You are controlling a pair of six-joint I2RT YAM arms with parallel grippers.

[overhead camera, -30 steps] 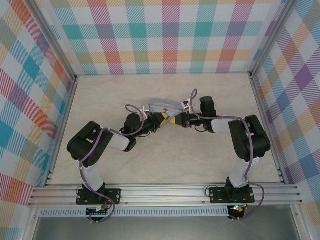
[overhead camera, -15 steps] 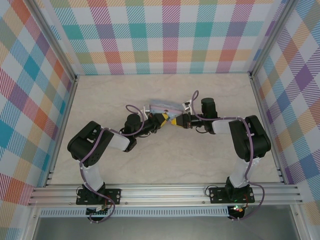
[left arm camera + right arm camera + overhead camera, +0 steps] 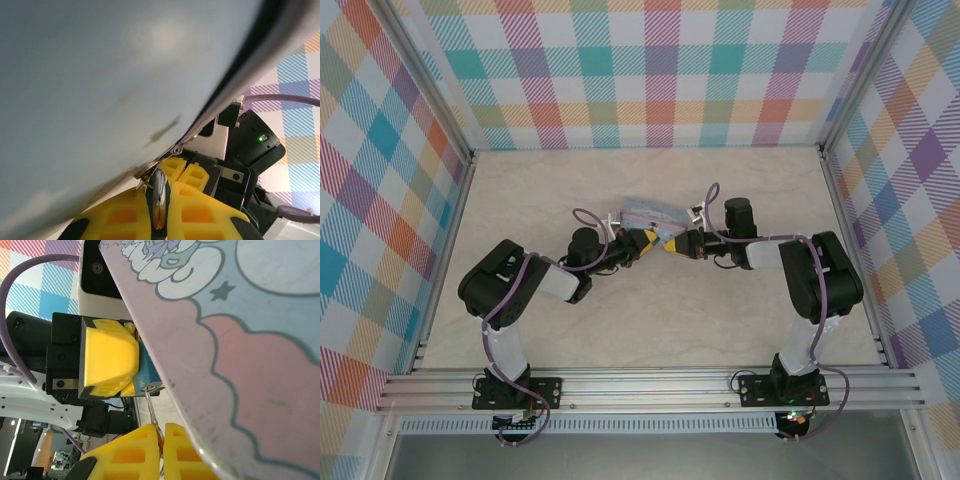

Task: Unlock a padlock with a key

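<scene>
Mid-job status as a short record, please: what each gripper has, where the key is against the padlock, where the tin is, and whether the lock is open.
left gripper: shut on the padlock
right gripper: shut on the key
key vs padlock: key tip meets the keyhole end of the blue body; depth of insertion cannot be told
tin: printed face close beside padlock and key, just behind the meeting grippers
shackle: seen between the left gripper's fingers, but open or locked cannot be told
table: grippers meet fingertip to fingertip near its middle
</scene>
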